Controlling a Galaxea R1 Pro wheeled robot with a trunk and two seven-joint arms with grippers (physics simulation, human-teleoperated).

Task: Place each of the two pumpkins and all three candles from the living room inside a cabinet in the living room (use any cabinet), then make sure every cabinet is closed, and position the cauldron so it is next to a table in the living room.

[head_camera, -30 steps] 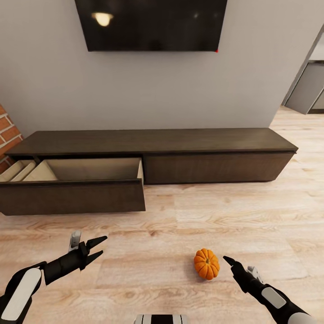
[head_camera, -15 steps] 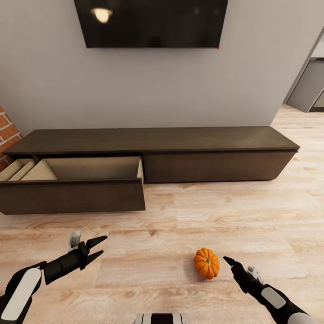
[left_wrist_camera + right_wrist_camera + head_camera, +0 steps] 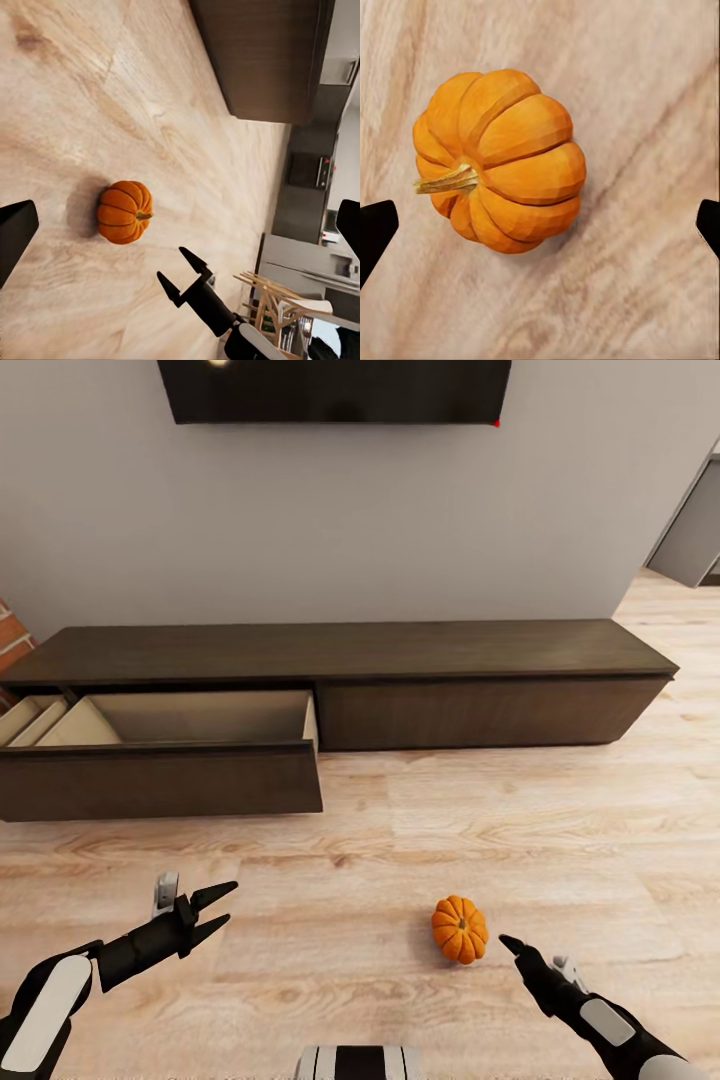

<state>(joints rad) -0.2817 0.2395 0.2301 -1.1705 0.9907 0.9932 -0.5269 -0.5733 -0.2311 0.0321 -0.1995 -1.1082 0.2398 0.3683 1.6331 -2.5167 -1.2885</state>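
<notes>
A small orange pumpkin (image 3: 460, 929) with a short stem lies on the wooden floor; it shows close up in the right wrist view (image 3: 499, 157) and in the left wrist view (image 3: 124, 211). My right gripper (image 3: 512, 946) is open just right of it, fingers spread wide on either side of it and not touching. My left gripper (image 3: 230, 903) hangs open over bare floor well to the pumpkin's left. The long dark-brown cabinet (image 3: 480, 710) stands against the wall. Its left drawer (image 3: 160, 780) is pulled out and its beige inside looks empty.
A black TV (image 3: 335, 390) hangs on the grey wall above the cabinet. A brick wall (image 3: 8, 645) edges the far left. An opening to the kitchen (image 3: 695, 530) lies at the right. A light wooden chair (image 3: 277, 296) stands off toward the kitchen.
The whole picture has shifted: the camera has moved, so TV and cabinet sit higher in view. Pumpkin and both open grippers hold nearly the same places.
</notes>
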